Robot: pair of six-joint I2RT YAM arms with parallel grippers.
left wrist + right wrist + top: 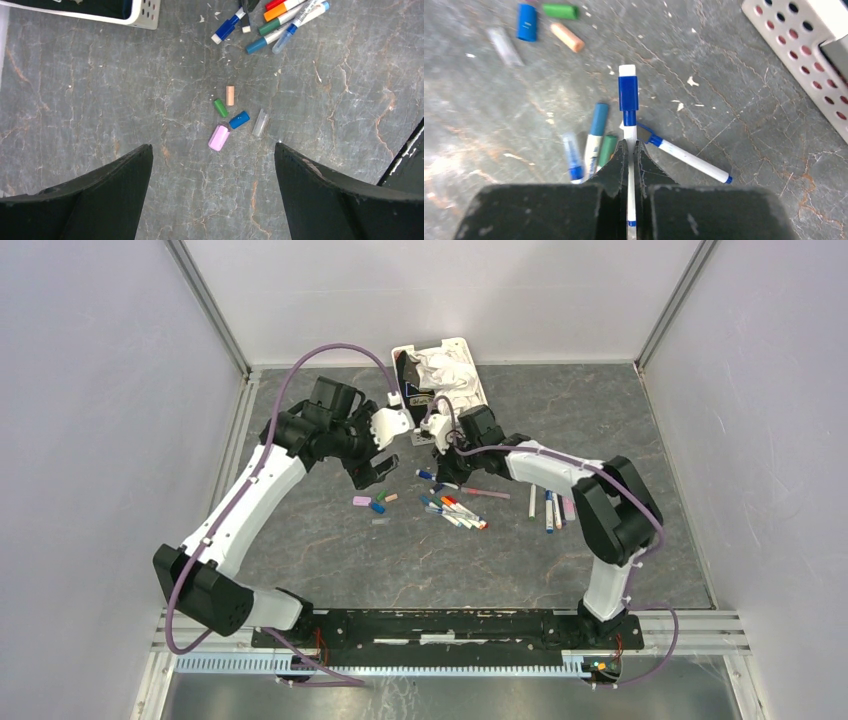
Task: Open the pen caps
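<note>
Right hand (630,150) clamped on a pen (629,132), blue cap (628,93) not yet off.
Left hand (212,146) hangs spread wide over five loose caps (239,120) on the bench (100,100). About five pens look opened; the held pen and the pile (280,20) nearby seem capped, so roughly half remains.

From the left wrist I get only a corner of the basket (145,12). The rest runs off the top edge, and so do the upper ends of the pens (280,17) lying near it. From the right wrist the basket is again cut by the edge, and the barrel of the blue-capped pen (628,95) shows between the fingers of my right gripper down to its blue end. The clear cap (504,46), well apart from the basket, is blurred. From above I cannot tell what the crumpled white stuff (445,370) in the basket is.
</note>
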